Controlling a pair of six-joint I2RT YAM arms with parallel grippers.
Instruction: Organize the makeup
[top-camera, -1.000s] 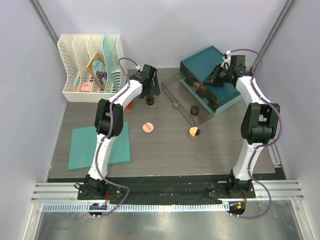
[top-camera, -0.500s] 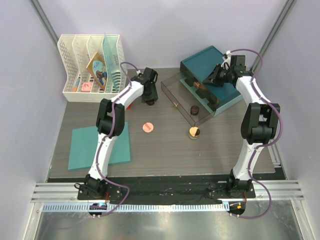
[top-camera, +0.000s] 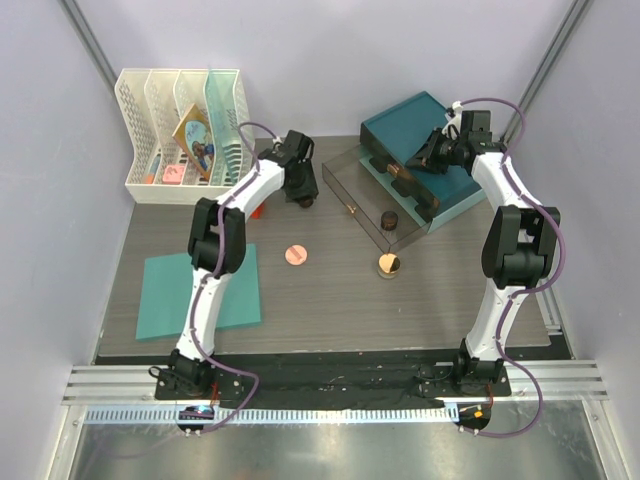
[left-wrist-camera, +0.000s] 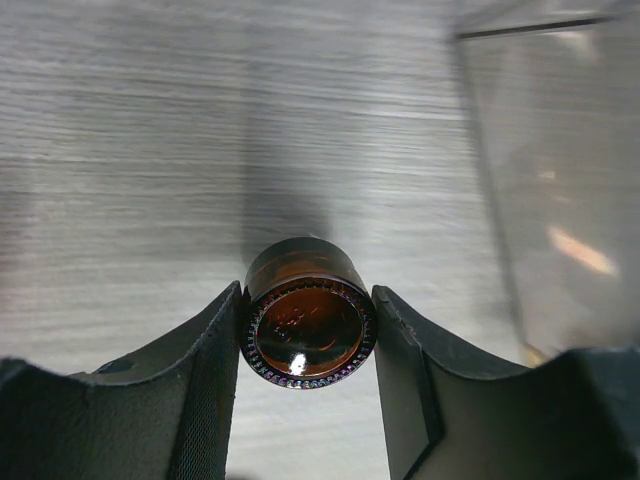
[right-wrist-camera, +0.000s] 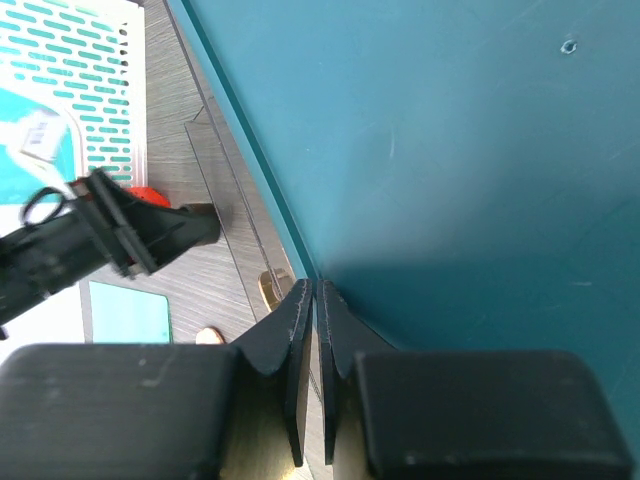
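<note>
My left gripper is shut on a dark brown round jar at the back middle of the table, with both fingers pressed against its sides in the left wrist view. A pink round compact lies on the table in front of it. A gold-lidded jar stands further right. Another dark brown jar sits in a clear case. My right gripper is shut on nothing, its tips at the edge of a teal box lid, as the right wrist view shows.
A white rack with a picture card and pink items stands at the back left. A flat teal mat lies front left. A small red object sits beside the left arm. The teal box fills the back right.
My left gripper has come down over the dark brown jar and closed on it. The right arm has not moved.
</note>
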